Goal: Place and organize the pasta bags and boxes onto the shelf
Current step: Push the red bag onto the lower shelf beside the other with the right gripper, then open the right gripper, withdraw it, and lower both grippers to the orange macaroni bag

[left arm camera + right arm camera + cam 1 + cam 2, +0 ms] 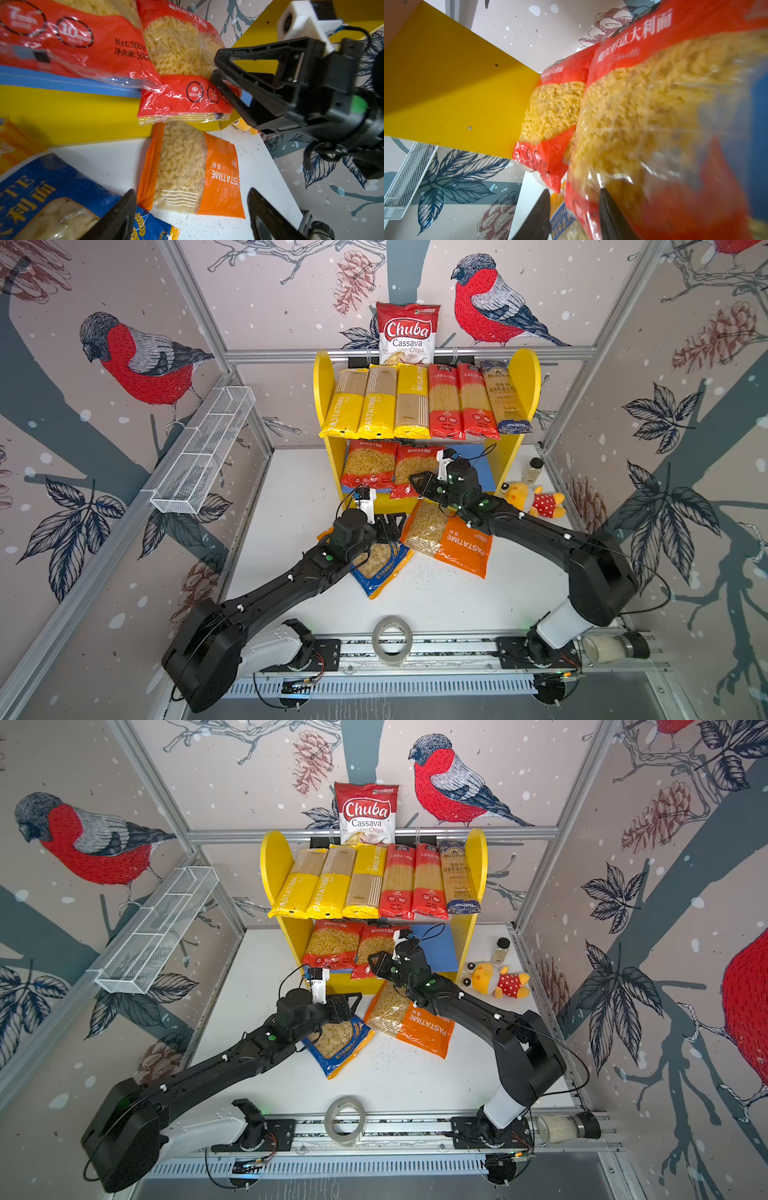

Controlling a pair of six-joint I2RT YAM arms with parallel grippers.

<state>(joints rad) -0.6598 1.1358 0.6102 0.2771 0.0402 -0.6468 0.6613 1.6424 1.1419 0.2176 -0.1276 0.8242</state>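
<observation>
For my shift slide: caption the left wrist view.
Right gripper at red fusilli bag on blue shelf board; orange macaroni bag on table.

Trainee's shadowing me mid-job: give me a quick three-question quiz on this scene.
1. How many long pasta packs lie on the upper tier of the shelf?
2. True or false: the orange PASTATIME bag already sits on the shelf.
3. Which gripper reaches the red bag overhanging the lower board? A left, B right, C neither.
Key: 1 six; 2 false, it lies on the table; 3 B, the right gripper.
</observation>
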